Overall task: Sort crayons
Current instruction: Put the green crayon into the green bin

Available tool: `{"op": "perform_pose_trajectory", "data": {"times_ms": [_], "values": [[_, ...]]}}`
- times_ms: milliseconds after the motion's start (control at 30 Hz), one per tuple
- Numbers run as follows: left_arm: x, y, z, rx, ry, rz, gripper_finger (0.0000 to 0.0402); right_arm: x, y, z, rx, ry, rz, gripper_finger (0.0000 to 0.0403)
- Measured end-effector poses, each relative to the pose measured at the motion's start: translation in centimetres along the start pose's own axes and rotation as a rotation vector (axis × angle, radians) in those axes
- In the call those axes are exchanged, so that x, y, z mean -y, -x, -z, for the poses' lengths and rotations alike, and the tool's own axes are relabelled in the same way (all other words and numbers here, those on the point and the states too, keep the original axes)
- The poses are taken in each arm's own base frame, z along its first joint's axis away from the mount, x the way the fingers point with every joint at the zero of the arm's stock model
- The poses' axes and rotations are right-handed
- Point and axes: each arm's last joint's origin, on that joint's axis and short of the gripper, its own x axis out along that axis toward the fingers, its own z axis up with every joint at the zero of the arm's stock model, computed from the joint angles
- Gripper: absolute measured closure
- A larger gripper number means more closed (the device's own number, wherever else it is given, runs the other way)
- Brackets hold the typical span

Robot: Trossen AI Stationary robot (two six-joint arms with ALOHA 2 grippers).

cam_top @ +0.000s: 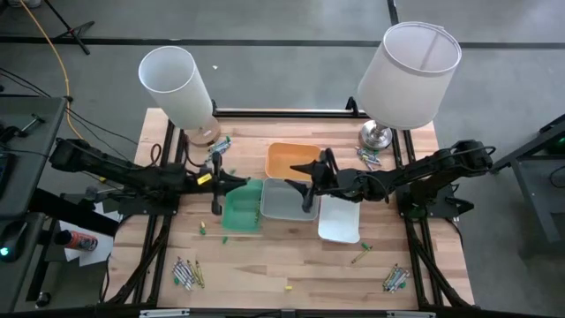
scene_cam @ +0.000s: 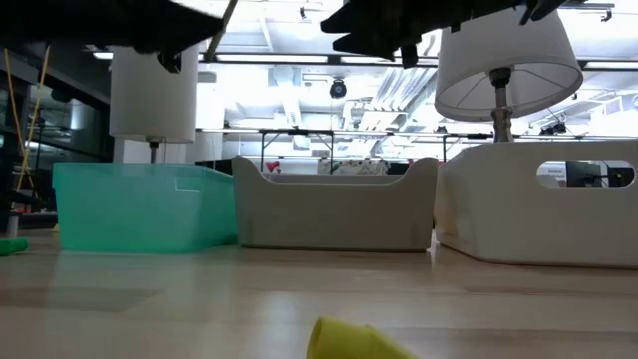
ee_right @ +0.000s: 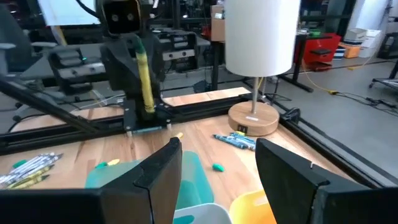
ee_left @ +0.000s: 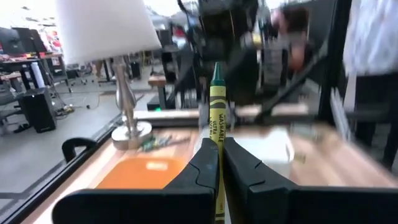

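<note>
The left gripper (ee_left: 217,163), fingers clamped on a yellow-green crayon (ee_left: 217,118) standing upright, hovers beside the green tray (cam_top: 241,208), while the right gripper (ee_right: 217,163) waits open, empty.

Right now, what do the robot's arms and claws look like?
Both arms are dark, nearly black, built from jointed links with thin cables running along them. The left gripper and right gripper each end in two chunky black fingers with flat, wedge-shaped tips. No bright markings show on the fingers.
</note>
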Motion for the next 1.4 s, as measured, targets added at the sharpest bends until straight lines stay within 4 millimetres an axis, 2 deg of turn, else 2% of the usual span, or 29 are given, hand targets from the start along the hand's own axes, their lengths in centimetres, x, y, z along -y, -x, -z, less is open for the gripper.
{"op": "perform_pose_trajectory", "data": {"times_ms": [200, 400, 700, 833, 967, 1067, 1200, 1333, 1400], "values": [[0.7, 0.1, 1.4, -0.269, -0.173, 0.073, 0.0401, -0.1, 0.0, 0.0, -0.005, 0.004, -0.026, 0.0204], [1.2, 0.5, 0.9, -0.526, -0.136, 0.103, 0.0401, 0.1, -0.1, 0.1, -0.009, 0.003, -0.02, 0.0204], [2.3, -0.6, 3.5, -0.708, -0.055, 0.12, 0.0389, 0.1, -0.1, 0.1, -0.008, 0.003, -0.019, 0.0204], [2.4, -1.0, 4.3, -0.752, -0.071, 0.079, 0.0362, 0.1, -0.1, 0.1, -0.008, 0.002, -0.019, 0.0204], [2.3, -1.2, 4.3, -0.736, -0.066, 0.046, 0.0318, 0.1, -0.1, 0.1, -0.009, 0.003, -0.019, 0.0204], [2.3, -1.3, 3.5, -0.712, -0.051, 0.044, 0.0283, 0.1, -0.1, 0.2, -0.017, 0.007, -0.018, 0.0204], [2.5, -2.0, 1.0, -0.626, -0.059, 0.078, 0.0249, 0.1, -0.1, 0.2, -0.023, 0.011, -0.018, 0.0204], [2.7, -2.0, -2.3, -0.462, -0.065, 0.098, 0.024, 0.0, -0.1, 0.2, -0.023, 0.01, -0.033, 0.0204], [2.8, -2.0, -3.5, -0.319, -0.05, 0.068, 0.0239, 0.0, -0.1, 0.2, -0.025, 0.009, -0.055, 0.0204]]}}
